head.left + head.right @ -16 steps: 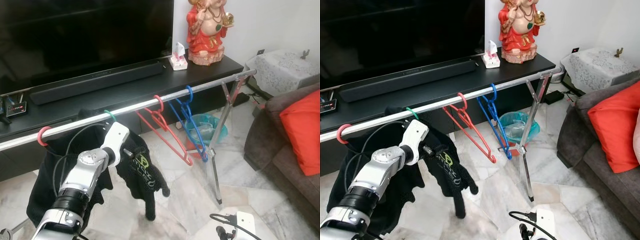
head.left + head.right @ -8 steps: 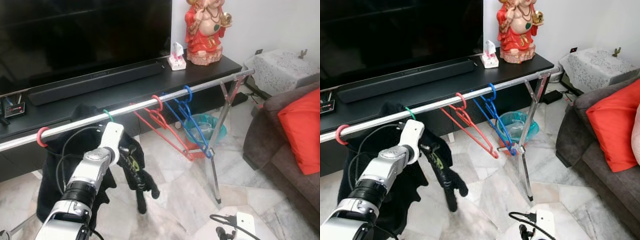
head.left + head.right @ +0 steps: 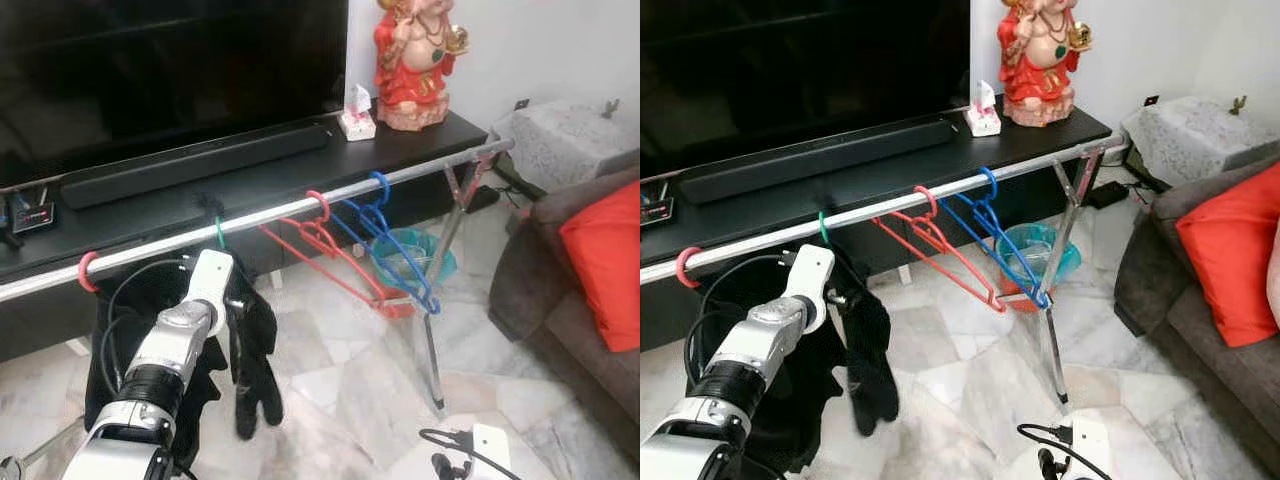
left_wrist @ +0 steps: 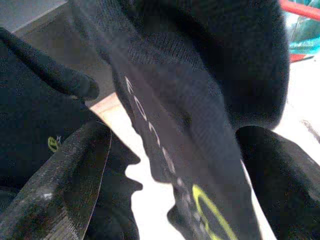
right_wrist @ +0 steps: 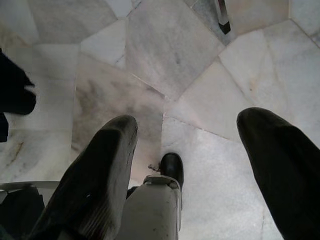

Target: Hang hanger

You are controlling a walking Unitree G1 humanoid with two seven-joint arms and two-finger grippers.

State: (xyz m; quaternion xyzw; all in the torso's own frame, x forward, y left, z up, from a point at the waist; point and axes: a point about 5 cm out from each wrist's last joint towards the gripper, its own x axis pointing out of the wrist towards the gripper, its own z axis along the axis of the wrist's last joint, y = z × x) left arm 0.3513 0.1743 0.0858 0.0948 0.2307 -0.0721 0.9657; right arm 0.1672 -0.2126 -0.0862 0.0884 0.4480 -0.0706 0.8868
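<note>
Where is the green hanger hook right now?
In the left eye view the green hanger hook sits over the metal rail, between the pink hook on its left and the red hangers on its right, directly above the left gripper.

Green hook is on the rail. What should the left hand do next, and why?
Probably back the left hand off the black garment: the green hanger hooks over the rail, the garment hangs from it, and the fingers look open around the cloth.
</note>
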